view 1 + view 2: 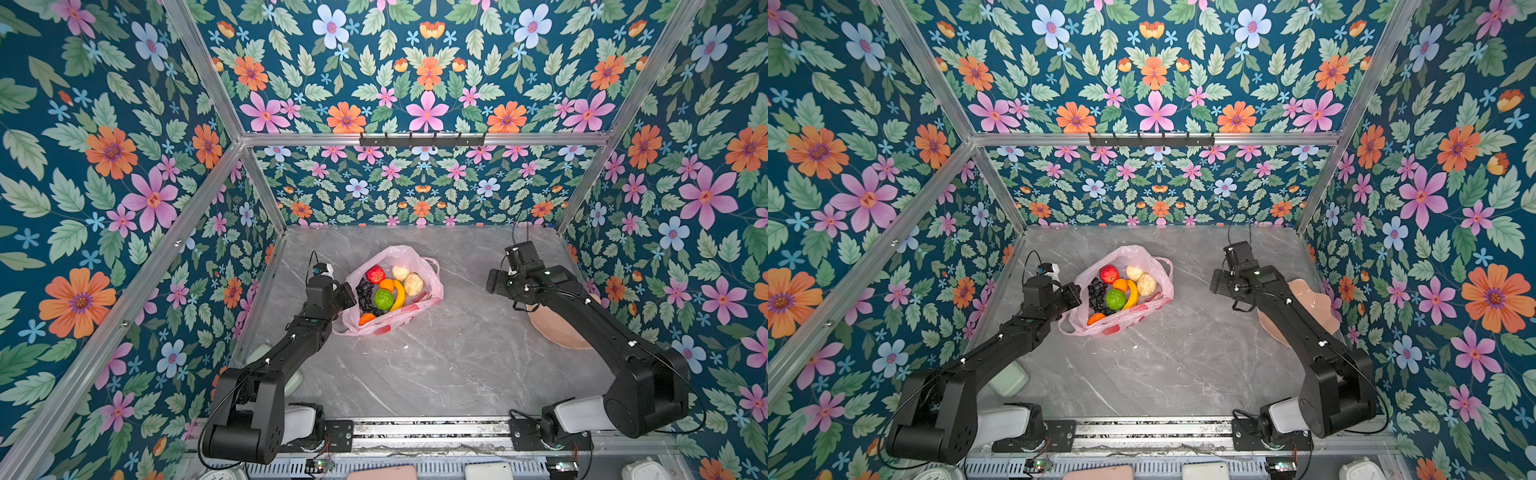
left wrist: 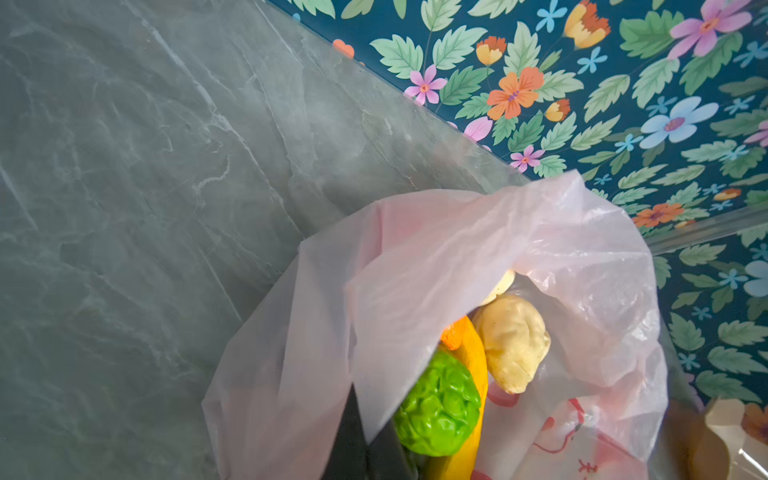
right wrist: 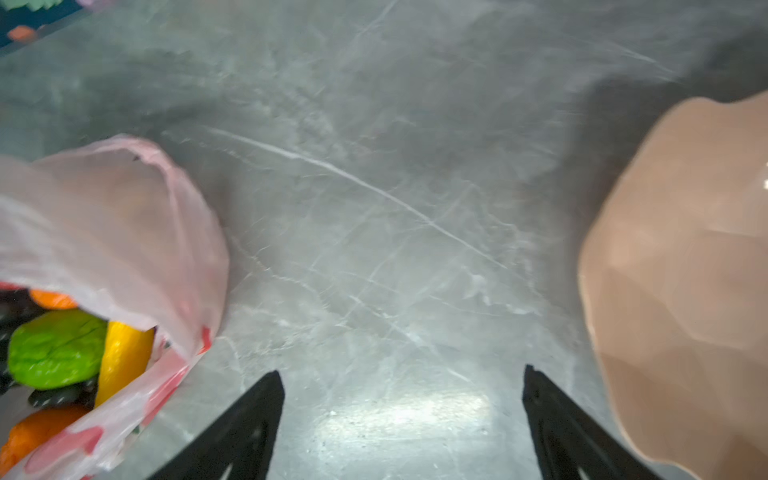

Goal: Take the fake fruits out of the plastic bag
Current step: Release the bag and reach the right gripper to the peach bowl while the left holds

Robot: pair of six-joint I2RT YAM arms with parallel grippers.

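- The left gripper (image 1: 347,296) is pressed together on the rim of the plastic bag (image 1: 428,272). In the left wrist view its dark fingers (image 2: 357,436) pinch the pink film, and the film rises from them like a small tent.
- The fake fruits (image 1: 1115,299) all lie inside the open bag, just beyond the tips of this gripper. The grape bunch (image 1: 365,296) is the closest to it, then come the green fruit (image 1: 383,299) and the banana (image 1: 400,294), which touch each other.
- The red fruit is about as near as the green one; farther from the left gripper are the two cream lumps (image 1: 413,284), at the far side of the bag. The two oranges (image 1: 387,284) are apart — one in the middle, one near the gripper.
- The right gripper (image 3: 403,374) is spread wide and holds nothing; only the bare table (image 3: 374,208) shows between its fingers.
- The bag is well apart from the right gripper on one side of it, and the peach plate (image 3: 685,270) is near on its other side, partly under the right arm in both top views.
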